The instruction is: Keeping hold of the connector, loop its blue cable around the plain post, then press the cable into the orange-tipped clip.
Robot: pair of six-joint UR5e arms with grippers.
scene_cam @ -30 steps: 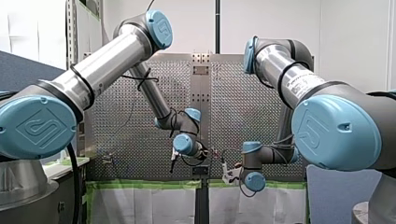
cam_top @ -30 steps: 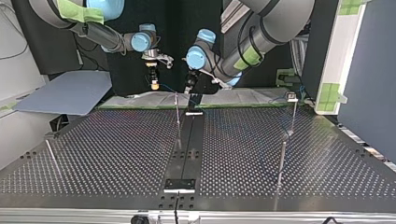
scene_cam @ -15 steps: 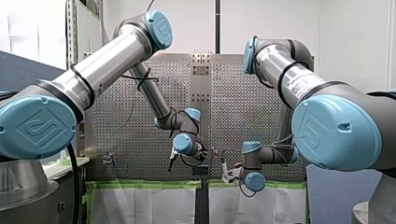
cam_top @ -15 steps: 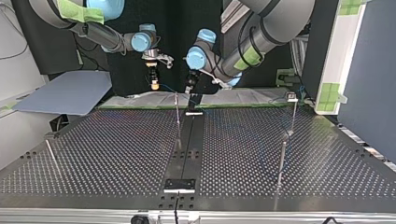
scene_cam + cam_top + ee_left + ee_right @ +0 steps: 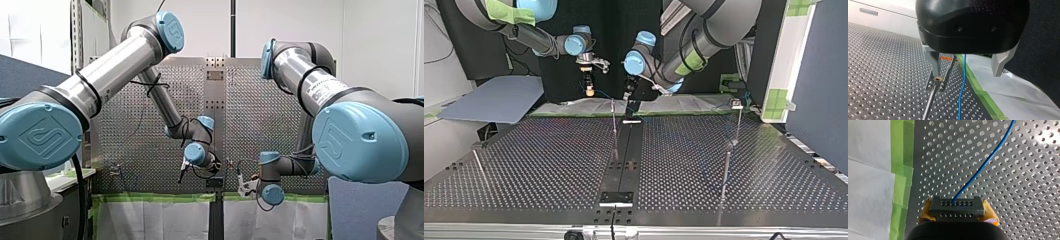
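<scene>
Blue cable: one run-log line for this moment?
right gripper: shut on connector | left gripper: open, blue cable hangs free between the jaws | orange-tipped clip: cable not in it

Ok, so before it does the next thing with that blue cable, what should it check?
1. Hold on the connector by my right gripper: ok, yellow pads clamp both sides.
2. The blue cable between my left gripper's fingers: ok, fingers open, nothing gripped.
3. Loop round the post: not ok, the cable hangs beside it.
4. Cable in the orange-tipped clip: not ok, it hangs clear.
5. Cable's run between the grippers free of snags: cannot tell.
</scene>
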